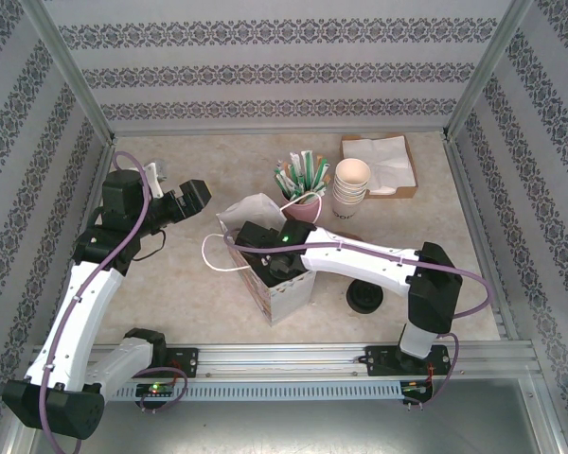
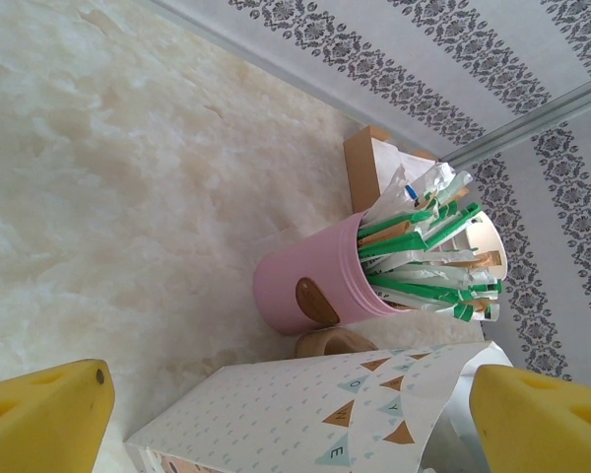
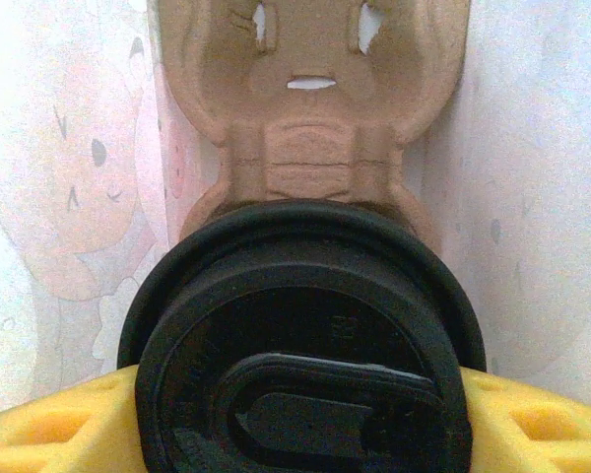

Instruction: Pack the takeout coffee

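The takeout coffee (image 3: 305, 345) shows its round black lid from above in the right wrist view. My right gripper (image 3: 300, 424) is shut on it, a yellow finger pressing each side. It hangs inside the printed paper bag (image 1: 286, 293), over a brown pulp cup carrier (image 3: 310, 108) at the bag's bottom. From above, the right gripper (image 1: 265, 248) reaches into the bag's open top. My left gripper (image 1: 194, 199) stands open to the left of the bag, holding nothing. In the left wrist view its yellow fingertips (image 2: 39, 419) frame the bag's wall (image 2: 305, 414).
A pink holder (image 1: 303, 194) of green and white packets stands behind the bag, also close in the left wrist view (image 2: 315, 286). A stack of lidless cream cups (image 1: 350, 184), a napkin tray (image 1: 383, 163) and loose black lids (image 1: 366, 298) lie to the right.
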Motion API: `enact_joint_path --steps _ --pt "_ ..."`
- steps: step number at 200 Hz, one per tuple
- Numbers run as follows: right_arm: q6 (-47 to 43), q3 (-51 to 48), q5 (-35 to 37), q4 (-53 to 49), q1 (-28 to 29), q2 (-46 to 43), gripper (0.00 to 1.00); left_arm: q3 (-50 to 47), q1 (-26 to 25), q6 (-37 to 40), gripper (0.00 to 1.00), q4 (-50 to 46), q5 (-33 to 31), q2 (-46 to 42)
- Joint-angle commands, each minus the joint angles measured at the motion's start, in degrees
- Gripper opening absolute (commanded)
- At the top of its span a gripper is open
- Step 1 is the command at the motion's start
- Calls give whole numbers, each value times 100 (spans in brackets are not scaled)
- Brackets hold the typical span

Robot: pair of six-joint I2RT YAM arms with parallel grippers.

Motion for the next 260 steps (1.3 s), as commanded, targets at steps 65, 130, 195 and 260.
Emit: enact_joint_path --steps 65,130,195,260 --pt "119 -922 -222 210 232 1196 47 162 -40 -99 93 -32 92 15" --pt "433 -1301 -796 1140 15 665 47 152 -91 -143 93 -39 98 16" --pt "229 -906 -115 484 160 992 47 332 -107 20 94 -254 94 58" --pt "152 -720 243 257 171 1065 48 387 -152 1 93 -221 280 196"
